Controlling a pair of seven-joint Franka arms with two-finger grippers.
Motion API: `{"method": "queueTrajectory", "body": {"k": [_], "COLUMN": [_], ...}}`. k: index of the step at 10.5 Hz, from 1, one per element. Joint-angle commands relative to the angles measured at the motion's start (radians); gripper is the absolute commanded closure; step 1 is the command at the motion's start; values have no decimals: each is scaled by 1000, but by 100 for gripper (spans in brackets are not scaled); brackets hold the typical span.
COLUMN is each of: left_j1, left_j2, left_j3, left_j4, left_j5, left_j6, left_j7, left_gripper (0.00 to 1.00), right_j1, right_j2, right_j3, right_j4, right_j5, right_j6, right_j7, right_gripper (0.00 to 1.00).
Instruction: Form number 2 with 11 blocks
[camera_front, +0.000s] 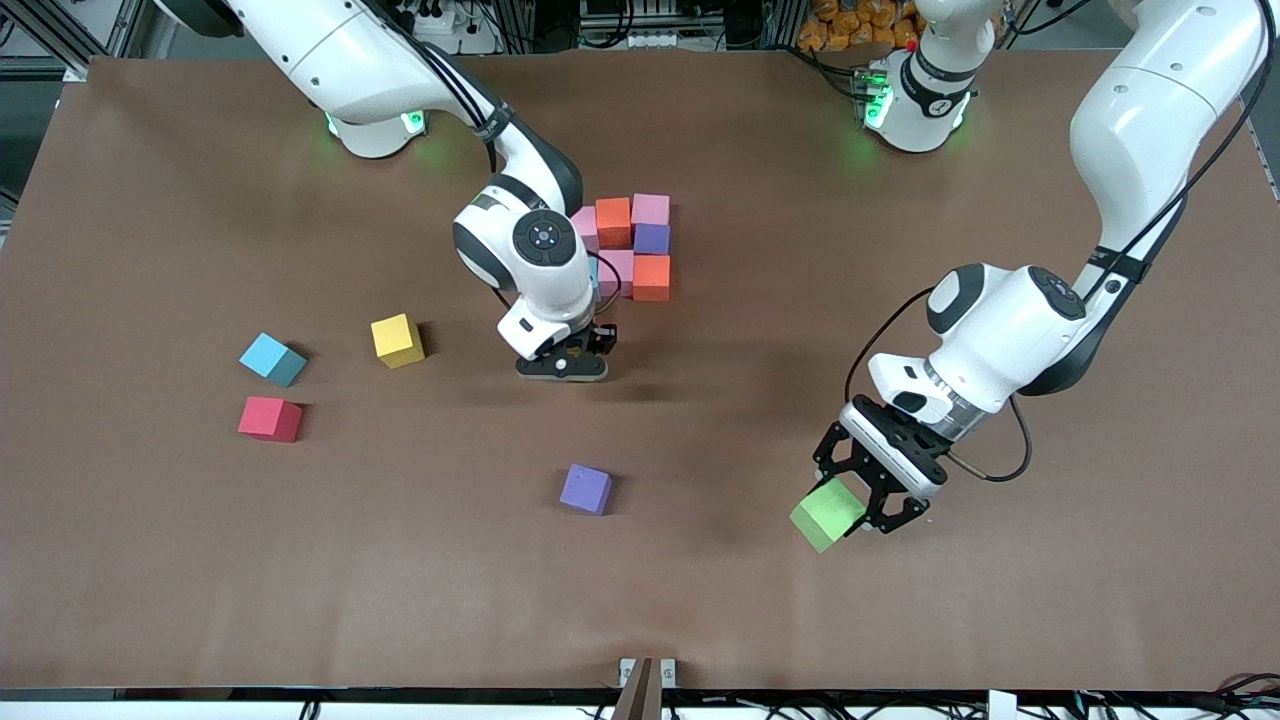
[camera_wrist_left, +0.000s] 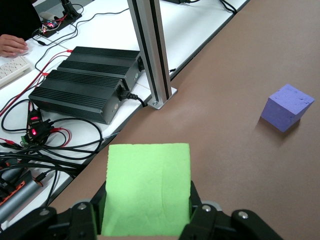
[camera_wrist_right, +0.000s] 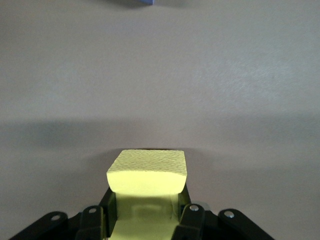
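Two arms: both Frankas reach out over one brown tabletop (camera_front: 200, 600), each with a cube in its pincer.
Surface: matte brown covering, plain, spread across the whole tabletop, with soft shadows under the arms.
Room: metal frame posts and cables stand along the bases' edge; the left wrist view shows a white bench beside the tabletop with black boxes (camera_wrist_left: 85, 85), red and black wires and an aluminium post (camera_wrist_left: 152, 55).
Left pincer (camera_front: 850, 515): closed on a green block (camera_front: 827, 514), held tilted over the tabletop toward the left arm's end.
Right pincer (camera_front: 562, 368): closed on a pale yellow block (camera_wrist_right: 147, 172), low over the tabletop near the middle; the block is hidden in the front view.
Number 2: partly built cluster by the right arm's wrist, with a pink block (camera_front: 651, 209), two orange blocks (camera_front: 613, 222) (camera_front: 651, 277) and a purple block (camera_front: 652, 239) touching one another; further pink cubes are partly hidden by the arm.
Loose blocks: a yellow block (camera_front: 397, 340), a light blue block (camera_front: 272, 359) and a red block (camera_front: 270, 419) lie toward the right arm's end; the red one is nearest the front camera of the three.
Lone purple block (camera_front: 586, 489): nearer the front camera than the right pincer, well apart from the cluster.
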Motion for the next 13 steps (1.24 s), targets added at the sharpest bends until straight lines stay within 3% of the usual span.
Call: {"method": "queueTrajectory", "body": {"k": [1, 9, 10, 11, 12, 13], "left_j1": [15, 15, 15, 15, 15, 15], "left_j2": [-48, -51, -51, -51, -51, -51], "left_j3": [-2, -2, -2, -2, -2, -2], "left_j4": [-34, -38, -38, -40, -38, -40], "left_j5": [20, 20, 20, 20, 20, 20], "left_j6": [-10, -10, -10, -10, -10, -10], "left_j7": [-33, -33, -33, -33, -33, -32], "left_gripper": [100, 100, 100, 100, 100, 100], "right_j1": [-14, -11, -11, -11, -11, -11], "right_j2": [-51, -51, -51, -51, -53, -51], "right_j3": [4, 4, 4, 4, 4, 6], "right_j4": [-94, -123, -123, -123, -122, -120], "right_j5": [5, 3, 3, 3, 3, 3], "right_j6": [66, 68, 66, 68, 68, 68], "right_j7": [-17, -33, -24, -20, -20, -20], "right_gripper": [100, 100, 88, 31, 0, 0]}}
